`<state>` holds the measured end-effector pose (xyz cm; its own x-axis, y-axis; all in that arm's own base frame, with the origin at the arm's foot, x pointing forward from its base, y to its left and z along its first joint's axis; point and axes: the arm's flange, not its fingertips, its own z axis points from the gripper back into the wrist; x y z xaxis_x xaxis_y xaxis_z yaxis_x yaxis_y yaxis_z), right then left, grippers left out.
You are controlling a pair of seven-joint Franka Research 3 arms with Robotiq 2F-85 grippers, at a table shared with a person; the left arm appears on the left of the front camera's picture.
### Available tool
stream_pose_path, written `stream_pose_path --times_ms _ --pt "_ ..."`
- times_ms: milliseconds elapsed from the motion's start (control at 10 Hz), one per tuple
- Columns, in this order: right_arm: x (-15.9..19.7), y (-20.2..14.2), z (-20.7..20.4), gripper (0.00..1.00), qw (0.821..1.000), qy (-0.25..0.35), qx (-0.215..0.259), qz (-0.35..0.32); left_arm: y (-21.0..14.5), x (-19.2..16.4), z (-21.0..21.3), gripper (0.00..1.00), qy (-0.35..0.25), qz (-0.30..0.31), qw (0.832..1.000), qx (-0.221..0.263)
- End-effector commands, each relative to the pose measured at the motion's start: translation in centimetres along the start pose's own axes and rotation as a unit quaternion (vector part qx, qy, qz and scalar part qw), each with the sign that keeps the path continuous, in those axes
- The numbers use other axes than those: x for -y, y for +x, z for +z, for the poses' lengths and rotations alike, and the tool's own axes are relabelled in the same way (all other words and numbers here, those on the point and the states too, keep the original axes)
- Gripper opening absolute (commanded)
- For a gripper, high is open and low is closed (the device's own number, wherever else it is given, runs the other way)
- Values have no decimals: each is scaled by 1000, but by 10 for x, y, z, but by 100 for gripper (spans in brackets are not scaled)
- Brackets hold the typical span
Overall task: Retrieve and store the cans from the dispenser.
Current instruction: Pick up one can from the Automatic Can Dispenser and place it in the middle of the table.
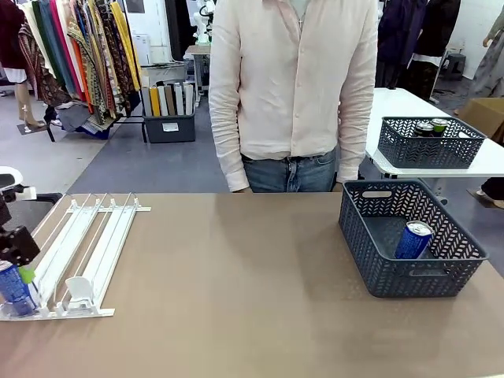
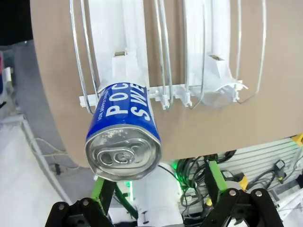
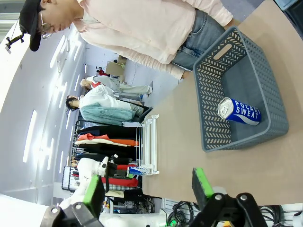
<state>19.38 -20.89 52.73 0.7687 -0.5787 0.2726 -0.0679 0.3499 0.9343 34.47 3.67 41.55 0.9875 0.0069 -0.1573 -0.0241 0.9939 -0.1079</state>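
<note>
Fingers of the left gripper and the right gripper stood apart, clamping nothing. Across the table, the dispenser lay left and the basket right; one blue can sat at the dispenser's near end, a second blue can inside the basket.

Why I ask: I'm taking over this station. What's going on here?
The left gripper, jaws open, is at a blue can at the near end of the dispenser. A second can already sits in the basket on the table's right side. The right gripper hangs open, holding nothing. A person stands at the far side.
</note>
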Motion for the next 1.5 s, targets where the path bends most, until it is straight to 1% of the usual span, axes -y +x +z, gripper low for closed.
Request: stream_pose_path --times_ms 0,200,500,700,1000,1100,1200,1400 --pt "-3 3 0 100 1000 16 7 12 2 -1 -3 100 36 22 999 6" --pt "-3 3 0 100 1000 16 7 12 6 -4 -6 100 42 23 999 12" --pt "-3 3 0 100 1000 16 7 12 18 -13 -14 100 49 51 997 41" --pt "-3 3 0 100 1000 16 7 12 23 -17 -15 100 45 56 996 53" --pt "-3 3 0 100 1000 16 7 12 24 -16 -14 100 58 55 996 50" --pt "-3 3 0 100 1000 16 7 12 23 -16 -15 59 71 53 995 43" --pt "-3 3 0 100 1000 16 7 12 22 -14 -15 0 74 52 995 34" --pt "-3 3 0 100 1000 16 7 12 19 -14 -14 0 83 55 994 36"
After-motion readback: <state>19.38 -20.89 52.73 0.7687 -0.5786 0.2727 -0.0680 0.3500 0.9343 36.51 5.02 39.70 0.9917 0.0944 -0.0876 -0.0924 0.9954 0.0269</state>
